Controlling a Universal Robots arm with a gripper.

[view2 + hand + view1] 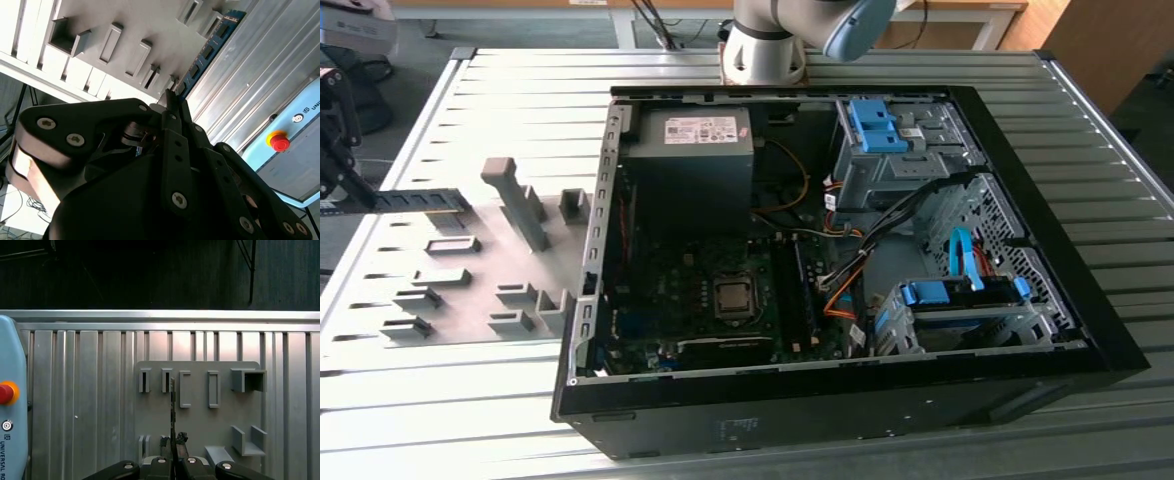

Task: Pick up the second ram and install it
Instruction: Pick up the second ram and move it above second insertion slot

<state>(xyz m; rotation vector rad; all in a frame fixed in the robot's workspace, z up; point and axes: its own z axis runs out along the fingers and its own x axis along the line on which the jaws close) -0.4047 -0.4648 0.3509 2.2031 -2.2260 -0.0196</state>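
- One gripper (pixel 169 100) grips the second ram (pixel 210 45) by one end, above the grey fixture plate (pixel 197 422).
- Light, stiff, probably fragile: best held by its bare edges, not the chips.

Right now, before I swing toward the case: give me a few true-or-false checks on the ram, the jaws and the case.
1. The jaws are shut on the ram. True.
2. The ram sits in a motherboard slot. False: it is held at the grey fixture plate, outside the case.
3. The case is open, with its board exposed. True.
4. The ram's board is red. False: it is blue-green.
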